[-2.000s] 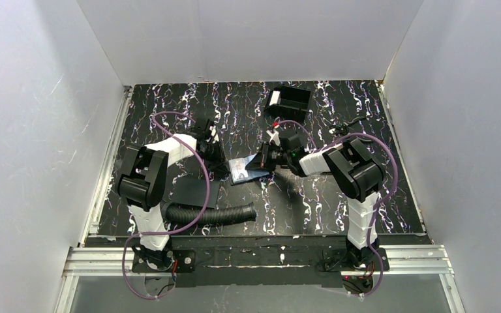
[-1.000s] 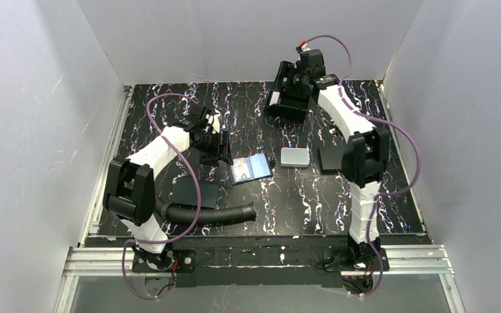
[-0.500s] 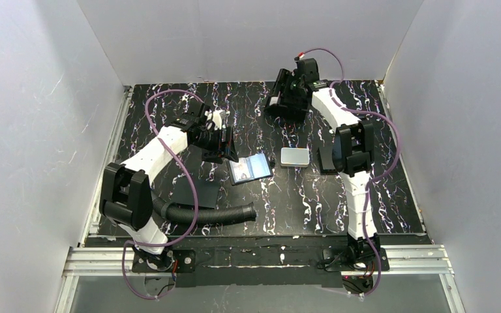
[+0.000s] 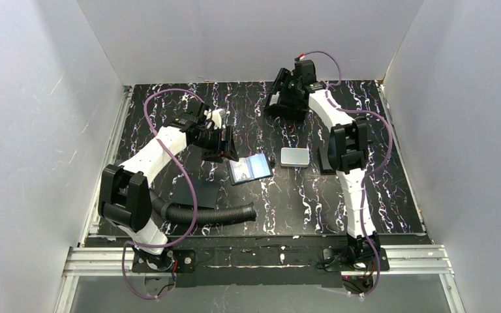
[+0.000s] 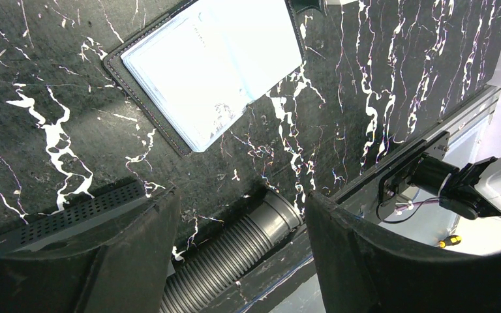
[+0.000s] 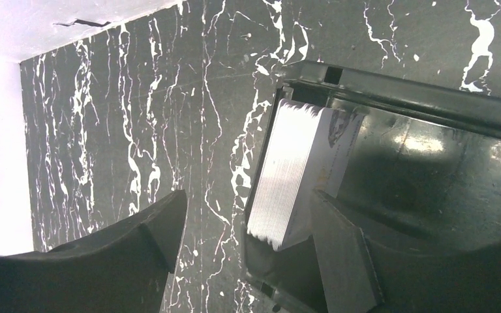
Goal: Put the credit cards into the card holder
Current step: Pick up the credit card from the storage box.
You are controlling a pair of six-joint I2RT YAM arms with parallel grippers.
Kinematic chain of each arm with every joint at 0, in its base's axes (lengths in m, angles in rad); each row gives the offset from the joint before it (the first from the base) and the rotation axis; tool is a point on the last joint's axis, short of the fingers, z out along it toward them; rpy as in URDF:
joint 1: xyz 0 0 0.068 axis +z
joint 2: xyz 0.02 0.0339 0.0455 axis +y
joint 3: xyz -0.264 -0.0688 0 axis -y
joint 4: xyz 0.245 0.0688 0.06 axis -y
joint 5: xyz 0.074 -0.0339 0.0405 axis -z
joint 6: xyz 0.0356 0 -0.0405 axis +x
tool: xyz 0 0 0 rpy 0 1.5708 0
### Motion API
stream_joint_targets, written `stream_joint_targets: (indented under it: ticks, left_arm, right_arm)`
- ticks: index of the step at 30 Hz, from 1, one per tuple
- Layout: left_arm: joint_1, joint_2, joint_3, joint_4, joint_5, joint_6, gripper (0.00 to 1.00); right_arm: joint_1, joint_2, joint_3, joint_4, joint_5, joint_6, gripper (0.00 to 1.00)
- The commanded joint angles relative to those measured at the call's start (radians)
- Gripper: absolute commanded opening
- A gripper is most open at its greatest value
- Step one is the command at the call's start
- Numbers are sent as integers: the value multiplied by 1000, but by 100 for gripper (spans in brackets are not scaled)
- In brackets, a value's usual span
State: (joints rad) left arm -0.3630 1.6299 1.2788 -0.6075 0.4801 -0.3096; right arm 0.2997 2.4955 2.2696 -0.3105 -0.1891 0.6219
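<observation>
Top view, room: plain white walls (image 4: 248,39) close in a black table veined with white (image 4: 391,195); an aluminium rail (image 4: 261,252) runs along its near edge.
Top view, seen only here: a silver-grey rounded metal case (image 4: 295,156), a flat black square pad (image 4: 196,190) and a ribbed black hose (image 4: 212,213) in full.
Top view, left gripper (image 4: 220,145): hangs over the table's middle left; its jaws are too small here to judge.
Top view, card holder: the small black bifold card holder (image 4: 233,171) lies open and flat at 4 o'clock from the left gripper, just beside it, with thin blue and pale whitish credit cards (image 4: 256,167) on it.
Top view, right gripper (image 4: 286,96): sits over a black open box (image 4: 274,105) at the far edge.
Left wrist view, left gripper (image 5: 241,254): fingers (image 5: 78,261) spread wide, nothing between them.
Left wrist view, detail: the holder's stitched rim (image 5: 145,104) and a pale card (image 5: 215,65) lie at 12 o'clock, apart from the fingers; the hose (image 5: 261,225) crosses below.
Right wrist view, seen only here: a stack of pale whitish cards (image 6: 287,176) stands on edge inside the box (image 6: 443,169).
Right wrist view, right gripper (image 6: 244,251): fingers (image 6: 339,248) spread, the stack at 1 o'clock between them; the left finger is clear of it.
</observation>
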Motion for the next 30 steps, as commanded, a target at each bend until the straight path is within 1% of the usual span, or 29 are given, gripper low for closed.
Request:
stream_joint_targets:
  ticks: [1, 8, 14, 19, 22, 27, 30]
  left_arm:
    - [-4, -49, 33, -17, 19, 12, 68]
    - [-4, -58, 23, -11, 17, 9, 68]
    - [-5, -56, 24, -9, 20, 9, 68]
    - [-4, -58, 20, -8, 23, 9, 68]
    - [-4, -58, 17, -6, 23, 8, 68]
    - [-4, -60, 14, -4, 23, 7, 68]
    - [-4, -59, 12, -3, 24, 7, 68]
  right_arm:
    - [-12, 39, 76, 40, -1, 30, 76]
    - [-19, 72, 78, 73, -23, 81, 73]
    - [-22, 86, 73, 98, -47, 118, 66]
    - [-24, 93, 67, 118, -55, 136, 64]
    - [-27, 96, 64, 135, -63, 148, 60]
    - [-31, 98, 61, 167, -85, 179, 49]
    - [-31, 92, 59, 176, -85, 182, 47]
